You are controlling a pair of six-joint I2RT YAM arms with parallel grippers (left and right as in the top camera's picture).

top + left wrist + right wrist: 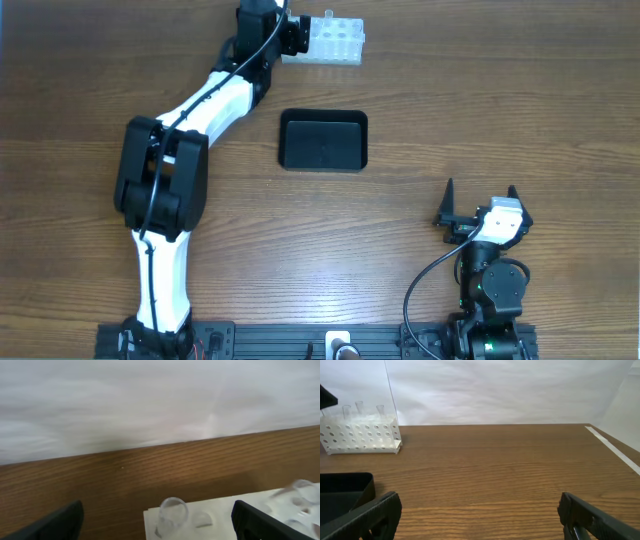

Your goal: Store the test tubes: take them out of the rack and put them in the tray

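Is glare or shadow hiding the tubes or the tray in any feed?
Top view: even light, the black tray shows only a faint sheen, no hard shadows. Left wrist view: the clear test tube reads by its rim against the brown table. Right wrist view: tubes in the rack fade against the white wall.

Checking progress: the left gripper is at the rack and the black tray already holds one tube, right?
No. The top view shows the black tray empty, holding nothing yet. The left gripper is at the rack, as you said.
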